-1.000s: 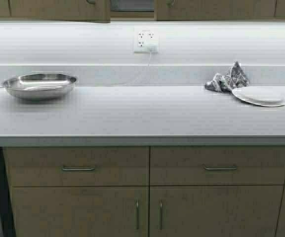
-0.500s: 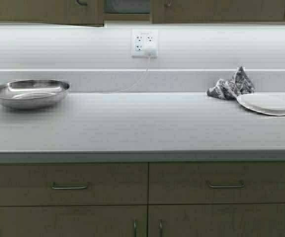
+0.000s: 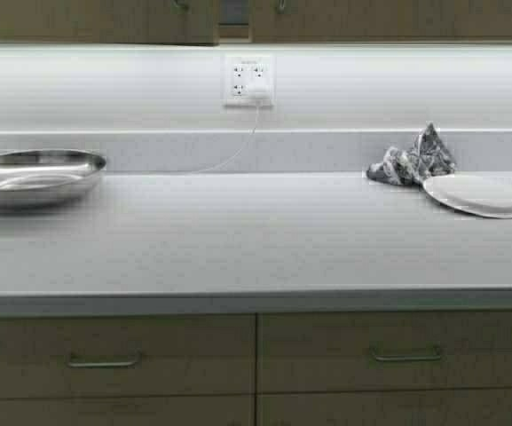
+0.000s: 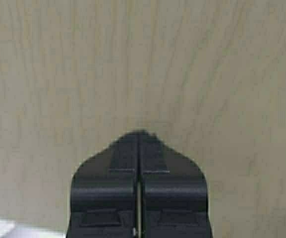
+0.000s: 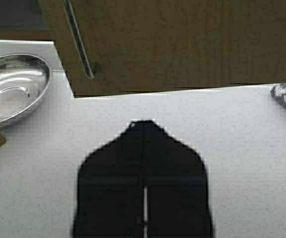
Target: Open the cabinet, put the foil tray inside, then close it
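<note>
Item one: our left gripper [image 4: 139, 136], seen only from its own wrist camera. Its two dark fingers are pressed together with nothing between them, and the tip points at a plain tan wood-grain panel [image 4: 143, 64] that fills the view; we cannot tell which panel it is.

Item two: our right gripper [image 5: 143, 124], likewise closed and empty. It hangs above the grey counter, with a tan cabinet door [image 5: 182, 44] and its slim silver handle [image 5: 78, 37] beyond the tip.

Item three: the cabinet [image 3: 96, 19], along the far top edge of the high view. Only the lower edges of its doors show, with a narrow dark gap [image 3: 234, 12] between two of them above the outlet. We cannot tell from this strip whether a door stands ajar.

Item four: the foil tray. We see it in none of our views.

Item five: the counter [image 3: 256, 240], pale grey, running the full width.

Item six: a steel bowl [image 3: 35, 174], round and shiny, on the counter at the far left.

Item seven: a white plate [image 3: 479, 194], on the counter at the far right.

Item eight: a crumpled patterned cloth [image 3: 413, 160], just behind the plate and touching its left rim, against the backsplash.

Item nine: a wall outlet [image 3: 248, 80] with a white plug and cord trailing down to the left.

Item ten: drawers [image 3: 114, 355] with silver handles below the counter's near edge.
</note>
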Robot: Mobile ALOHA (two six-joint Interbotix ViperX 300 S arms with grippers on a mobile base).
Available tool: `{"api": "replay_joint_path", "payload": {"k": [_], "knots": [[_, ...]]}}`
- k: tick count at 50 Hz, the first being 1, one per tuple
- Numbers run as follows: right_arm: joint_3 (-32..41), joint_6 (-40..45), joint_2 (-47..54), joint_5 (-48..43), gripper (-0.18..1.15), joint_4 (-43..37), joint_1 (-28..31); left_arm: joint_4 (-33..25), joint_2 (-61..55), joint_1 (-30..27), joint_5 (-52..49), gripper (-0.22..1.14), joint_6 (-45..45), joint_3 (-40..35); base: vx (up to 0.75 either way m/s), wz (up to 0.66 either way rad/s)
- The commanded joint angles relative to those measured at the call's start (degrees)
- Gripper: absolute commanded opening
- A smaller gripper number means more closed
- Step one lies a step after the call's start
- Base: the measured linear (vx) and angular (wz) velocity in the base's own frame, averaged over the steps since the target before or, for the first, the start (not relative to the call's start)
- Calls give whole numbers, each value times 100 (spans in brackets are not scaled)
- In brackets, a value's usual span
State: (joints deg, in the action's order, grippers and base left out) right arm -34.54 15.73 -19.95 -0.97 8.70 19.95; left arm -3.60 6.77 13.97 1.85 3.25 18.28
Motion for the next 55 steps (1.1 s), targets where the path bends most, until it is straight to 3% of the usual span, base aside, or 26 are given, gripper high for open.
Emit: {"api": "replay_joint_path", "payload": {"k": [1, 19, 27, 39, 55], "knots": [[79, 0, -97, 26, 7, -9, 9, 9, 325, 53, -53, 5, 0, 88, 6, -3], [-35, 0, -220, 70, 7, -9, 0, 9, 1371, 229, 413, 5, 18, 1389, 7, 1], [308, -26, -149, 26, 7, 0, 0, 0, 1547, 229, 422, 5, 35, 1696, 4, 1], [1081, -26, 211, 325, 7, 0, 0, -18, 1617, 264, 413, 5, 62, 1934, 3, 1], [1072, -44, 220, 439, 7, 9, 0, -9, 1582, 264, 536, 5, 44, 1942, 0, 0]]}}
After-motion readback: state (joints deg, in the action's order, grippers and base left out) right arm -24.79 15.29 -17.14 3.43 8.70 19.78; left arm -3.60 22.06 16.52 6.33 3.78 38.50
